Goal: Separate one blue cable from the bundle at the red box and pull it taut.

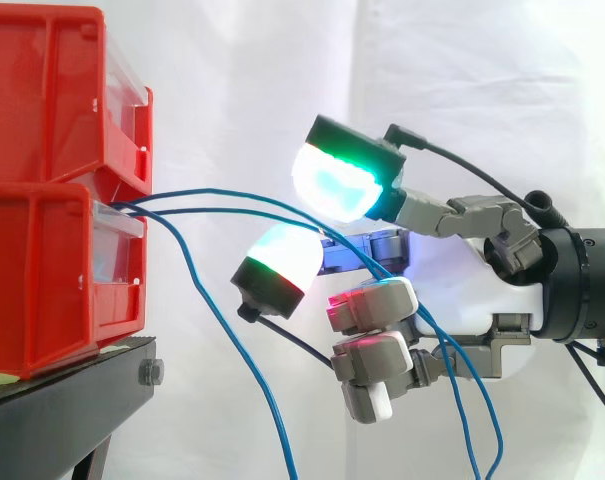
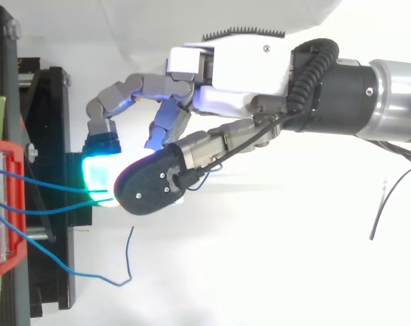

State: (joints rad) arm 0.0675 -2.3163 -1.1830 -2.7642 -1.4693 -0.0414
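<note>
Two blue cables (image 1: 232, 193) come out between the stacked red bins (image 1: 42, 270) just ahead of my hand (image 1: 482, 285). They run straight into it, then hang slack below its wrist end. Can't tell if my hand grips them or only lets them pass through. Third blue cable (image 1: 214, 310) drops free ahead of and below my hand, not touching it. Bins sit on a black stand (image 1: 72, 400), lower than my hand.

Red bins (image 1: 42, 200), blue cables (image 1: 232, 350), black stand (image 1: 62, 400), white curtain (image 1: 232, 60), grey-and-white robot hand (image 2: 246, 75).
</note>
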